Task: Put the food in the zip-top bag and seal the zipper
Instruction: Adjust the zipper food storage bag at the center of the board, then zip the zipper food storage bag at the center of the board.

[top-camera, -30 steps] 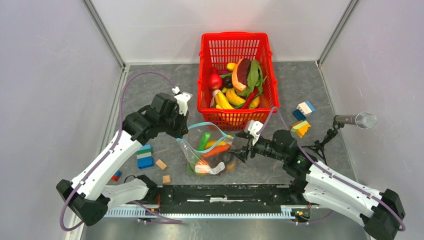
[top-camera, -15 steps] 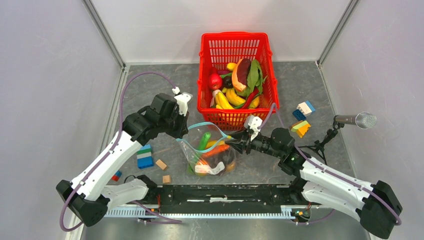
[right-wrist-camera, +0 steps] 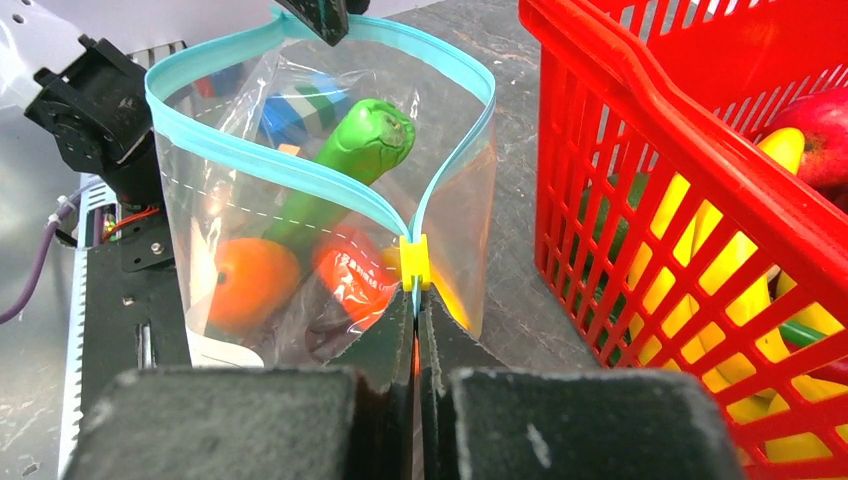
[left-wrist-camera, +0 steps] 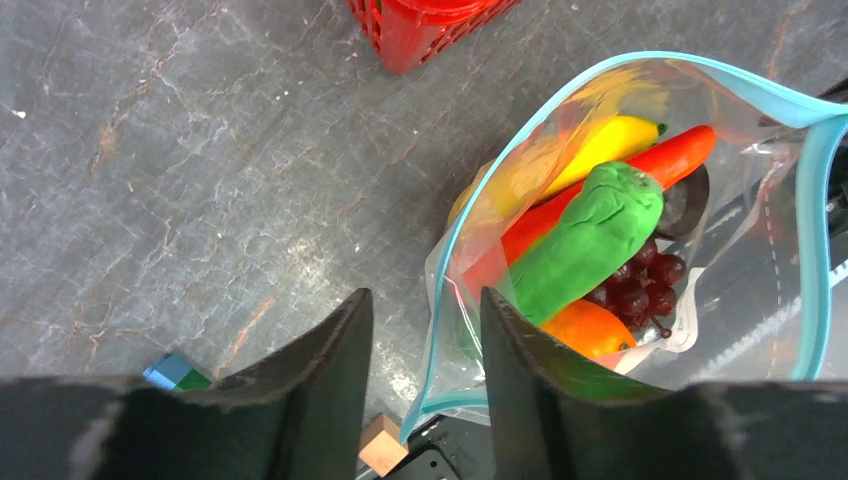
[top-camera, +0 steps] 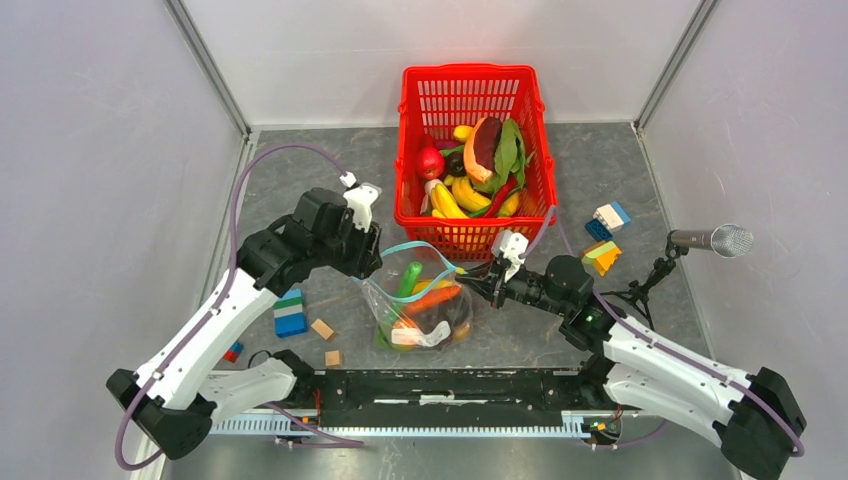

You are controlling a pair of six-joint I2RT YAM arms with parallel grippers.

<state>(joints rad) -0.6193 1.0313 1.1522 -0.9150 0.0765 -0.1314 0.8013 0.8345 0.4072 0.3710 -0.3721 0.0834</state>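
The clear zip-top bag [top-camera: 420,300] stands in front of the basket with its mouth open. Its light-blue zipper [right-wrist-camera: 300,170] forms a wide loop. Inside lie a long green vegetable [left-wrist-camera: 585,240], an orange carrot [left-wrist-camera: 660,165], a yellow banana [left-wrist-camera: 610,140], purple grapes [left-wrist-camera: 640,285] and an orange fruit [right-wrist-camera: 245,280]. My right gripper [right-wrist-camera: 415,305] is shut on the zipper's right end, just below the yellow slider [right-wrist-camera: 413,262]. My left gripper [left-wrist-camera: 425,300] is at the bag's left end. Its jaws stand apart with the bag's blue edge between them.
The red basket [top-camera: 470,75] with more toy food stands just behind the bag, close to my right gripper [top-camera: 478,283]. Coloured blocks [top-camera: 290,312] and wooden cubes [top-camera: 322,329] lie at the left. More blocks [top-camera: 601,257] and a microphone [top-camera: 715,240] are at the right.
My right gripper has moved up and left to the bag's right end and closed on the zipper there. The left arm has barely moved.
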